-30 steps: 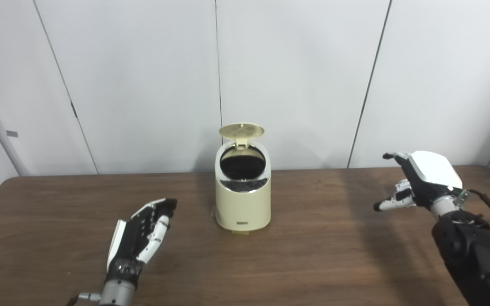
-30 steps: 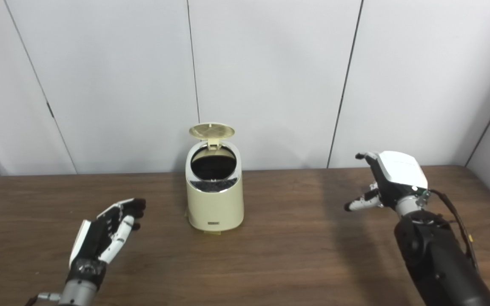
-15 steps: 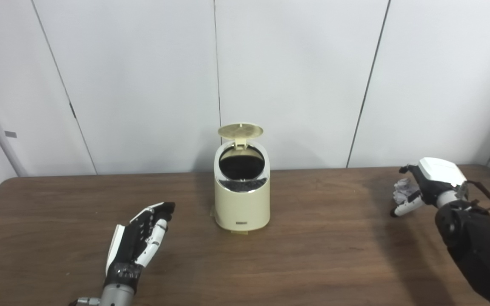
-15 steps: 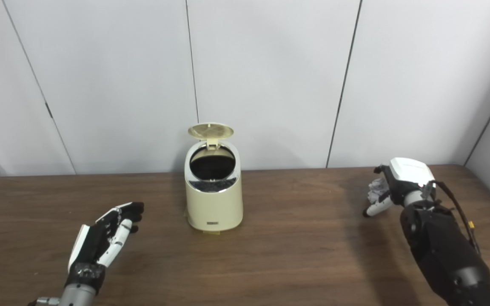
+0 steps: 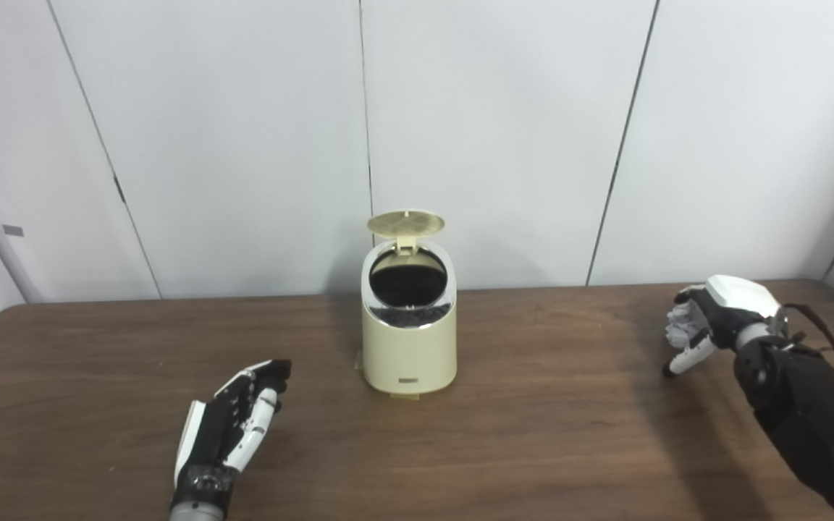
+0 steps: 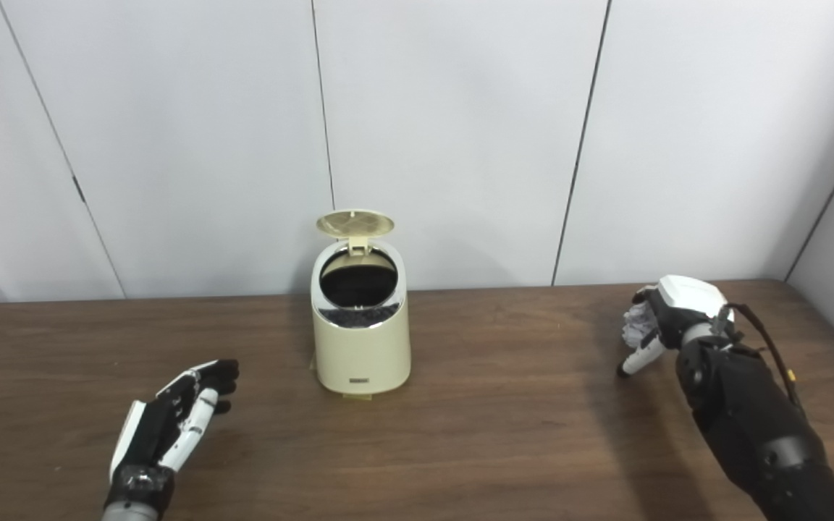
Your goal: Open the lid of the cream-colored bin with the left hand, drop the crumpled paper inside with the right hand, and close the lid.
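Observation:
The cream-colored bin [image 5: 409, 347] stands at mid-table with its round lid [image 5: 406, 222] tipped up and the dark opening [image 5: 407, 278] exposed. My left hand [image 5: 231, 427] lies low over the table, left and in front of the bin, open and holding nothing. Far right, the white crumpled paper [image 5: 680, 325] sits under my right hand [image 5: 710, 315]. Its fingers curl over the paper, while the thumb [image 5: 681, 358] points down toward the tabletop, apart from the paper. The paper is not gripped yet.
The brown wooden table [image 5: 533, 434] runs back to a grey panelled wall [image 5: 504, 130] just behind the bin. A black cable [image 5: 822, 336] loops off the right wrist near the table's right edge.
My right hand dropped from above the table onto the crumpled paper, and its fingers curled over it. The left hand drew back toward me and lower. The bin stayed open.

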You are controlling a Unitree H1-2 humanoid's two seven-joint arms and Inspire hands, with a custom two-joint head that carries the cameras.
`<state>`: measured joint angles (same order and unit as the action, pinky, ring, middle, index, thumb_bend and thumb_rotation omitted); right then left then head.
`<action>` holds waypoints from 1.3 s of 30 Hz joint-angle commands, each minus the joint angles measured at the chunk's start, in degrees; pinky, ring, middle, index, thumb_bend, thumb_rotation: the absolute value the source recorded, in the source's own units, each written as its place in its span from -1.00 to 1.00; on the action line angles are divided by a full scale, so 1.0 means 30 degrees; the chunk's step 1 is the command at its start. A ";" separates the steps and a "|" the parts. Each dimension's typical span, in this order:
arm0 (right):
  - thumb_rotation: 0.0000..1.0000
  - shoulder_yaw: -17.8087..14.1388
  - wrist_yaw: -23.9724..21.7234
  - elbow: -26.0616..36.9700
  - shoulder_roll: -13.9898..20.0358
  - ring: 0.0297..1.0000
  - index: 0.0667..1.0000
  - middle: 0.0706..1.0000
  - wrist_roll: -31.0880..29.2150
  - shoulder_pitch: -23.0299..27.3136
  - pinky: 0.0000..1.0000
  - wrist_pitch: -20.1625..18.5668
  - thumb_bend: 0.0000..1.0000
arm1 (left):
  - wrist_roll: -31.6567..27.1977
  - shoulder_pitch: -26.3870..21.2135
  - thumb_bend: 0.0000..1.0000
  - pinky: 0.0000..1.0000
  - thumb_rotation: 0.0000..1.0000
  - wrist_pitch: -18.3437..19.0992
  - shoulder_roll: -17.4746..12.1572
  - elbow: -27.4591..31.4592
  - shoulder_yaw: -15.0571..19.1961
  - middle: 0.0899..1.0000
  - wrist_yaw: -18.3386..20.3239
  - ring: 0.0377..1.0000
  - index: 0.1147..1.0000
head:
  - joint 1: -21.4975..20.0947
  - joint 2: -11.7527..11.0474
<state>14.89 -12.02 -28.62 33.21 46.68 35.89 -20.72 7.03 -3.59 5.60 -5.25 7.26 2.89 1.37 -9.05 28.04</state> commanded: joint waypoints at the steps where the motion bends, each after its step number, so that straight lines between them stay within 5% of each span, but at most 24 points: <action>1: -0.57 0.0050 0.0196 -0.0191 0.0645 0.62 0.65 0.80 -0.0272 0.1065 0.21 0.0732 0.81 | -0.0198 -0.0404 -0.71 0.48 0.14 -0.0634 -0.0016 0.0303 0.0070 0.53 -0.0224 0.56 0.48 | -0.0030 0.0005; 11: -0.74 0.0802 0.0394 -0.1424 0.0805 0.31 0.57 0.47 -0.0720 0.1911 0.08 0.1778 0.68 | -0.0490 -0.0164 -0.72 0.49 0.17 -0.0979 -0.0049 0.0163 0.0035 0.54 -0.0322 0.58 0.49 | -0.0229 -0.0235; 19: -0.83 0.1518 0.0719 -0.3217 0.0858 0.29 0.52 0.46 -0.0729 0.2818 0.07 0.2377 0.60 | -0.0610 0.0115 -0.72 0.49 0.11 -0.0798 -0.0128 0.0471 0.0035 0.55 -0.0356 0.58 0.50 | -0.0276 -0.0086; 29: -0.92 0.2305 -0.0085 -0.4213 0.0698 0.11 0.48 0.31 -0.0579 0.3806 -0.07 0.1447 0.63 | -0.0946 0.0329 -0.72 0.47 0.05 -0.0887 -0.0274 0.0686 0.0166 0.54 -0.0247 0.57 0.48 | -0.0687 0.0039; 32: -0.90 0.2676 -0.0313 -0.4643 0.0737 0.25 0.47 0.39 -0.0446 0.4014 0.02 0.1226 0.63 | -0.0936 0.0380 -0.71 0.45 0.08 -0.0884 -0.0273 0.0801 0.0161 0.53 -0.0288 0.56 0.47 | -0.0881 -0.0007; 39: -0.86 0.3933 -0.1891 -0.4661 0.0995 -0.01 0.49 0.22 0.0224 0.4531 -0.27 0.0027 0.62 | -0.1048 0.0397 -0.73 0.48 0.13 -0.1028 -0.0447 0.0846 0.0056 0.53 -0.0055 0.57 0.48 | -0.0988 0.0166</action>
<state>25.86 -16.53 -43.49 34.00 44.78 47.45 -18.24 4.42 -0.83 4.96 -6.06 7.69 3.11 0.95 -12.04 28.47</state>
